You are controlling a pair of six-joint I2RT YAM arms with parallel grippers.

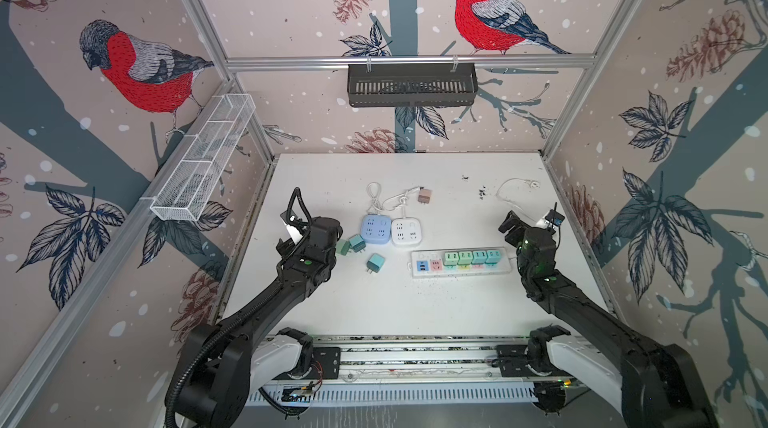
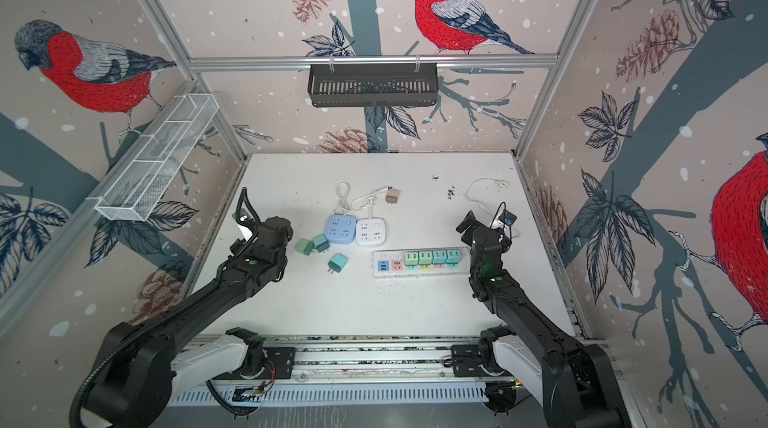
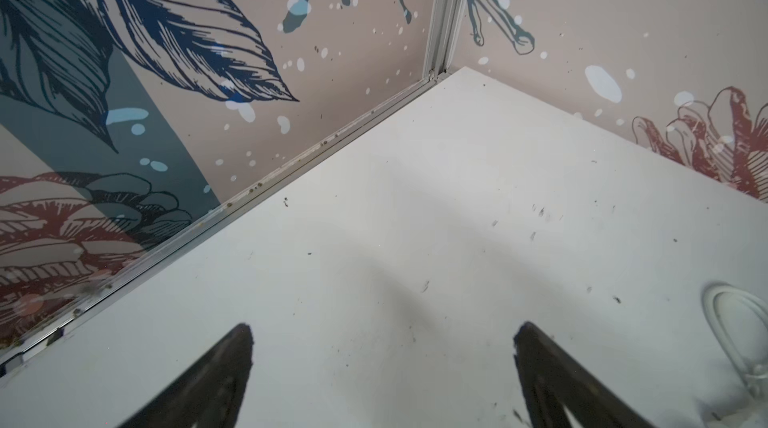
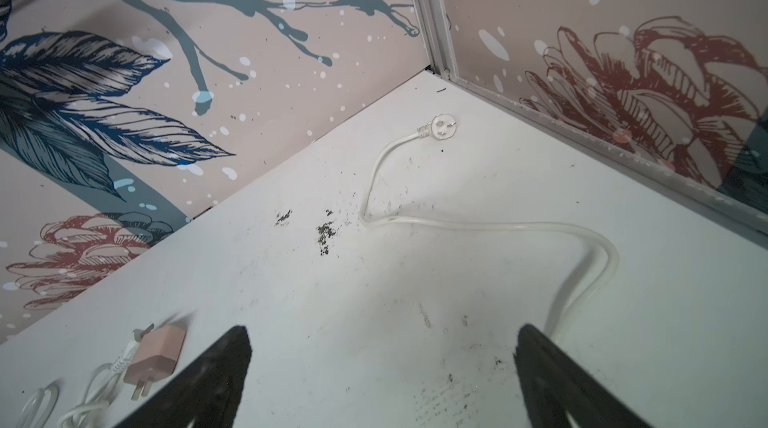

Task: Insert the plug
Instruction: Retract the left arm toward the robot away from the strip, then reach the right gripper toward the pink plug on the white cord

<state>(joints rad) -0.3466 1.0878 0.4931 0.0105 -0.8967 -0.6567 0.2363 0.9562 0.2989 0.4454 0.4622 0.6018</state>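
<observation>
- The left gripper (image 3: 383,328) is released; its jaws stand wide apart above the bare white table (image 3: 415,197) and grasp nothing.
- The right gripper (image 4: 383,329) is released and empty too, with a white cord (image 4: 498,226) lying near it.
- A teal plug (image 1: 376,262) lies loose between the left arm and the power strip (image 1: 505,264).
- A second plug (image 2: 321,242) and a third plug (image 2: 304,246) lie just beside the blue cube socket (image 2: 341,229).
- Four inserted plugs (image 1: 465,257) sit in a row in the power strip.
</observation>
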